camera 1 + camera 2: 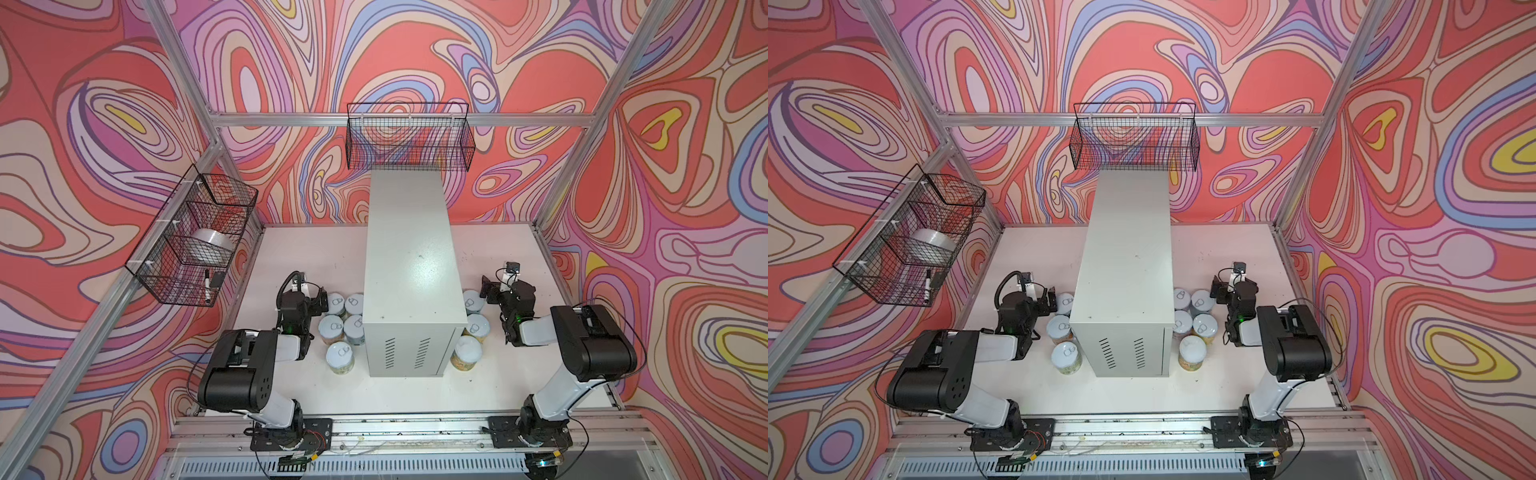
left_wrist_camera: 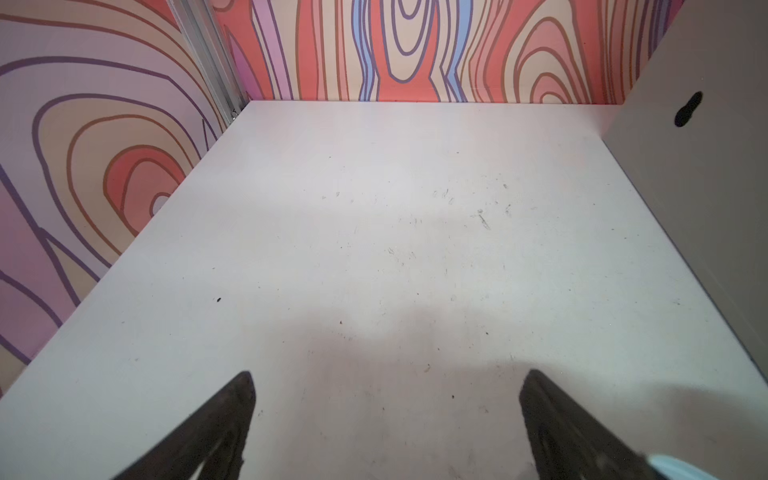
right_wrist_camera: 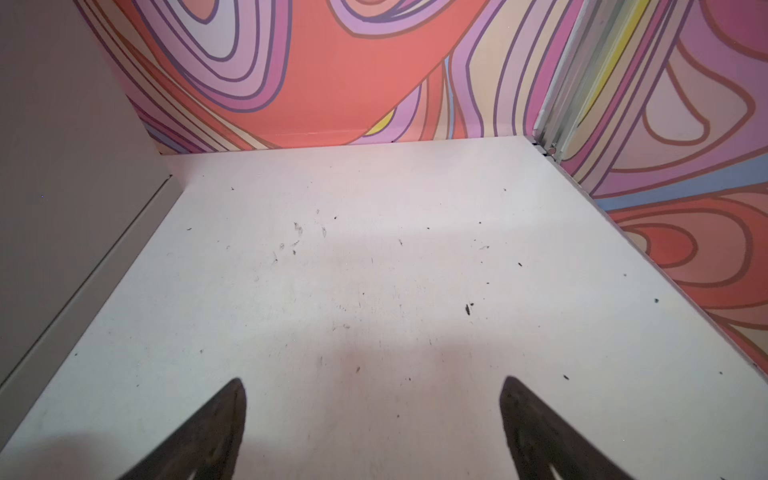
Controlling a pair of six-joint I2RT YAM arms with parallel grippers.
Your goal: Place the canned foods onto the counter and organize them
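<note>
While the counter (image 1: 411,266) is standing with its glossy top bare, the canned foods (image 1: 331,328) are all sitting down on the white tabletop (image 1: 316,249). Five are crowding against the cabinet's left flank, and five more tins (image 1: 1204,328) are huddling against its right, near the vented front. The left gripper (image 2: 388,374) is gaping wide with nothing between its jaws, hanging low just beside the rearmost tin on its side. The right gripper (image 3: 374,380) is likewise spread and empty, next to the rear tins on its side. I am judging that the first pick is not yet begun. To do it well, each arm should be taking an outer tin first, one not hemmed in by its neighbours. The jaws should be straddling the body below the lid rim. The tin should be rising straight up clear of the cabinet's edge before swinging in. The rows should be starting at the far end.
</note>
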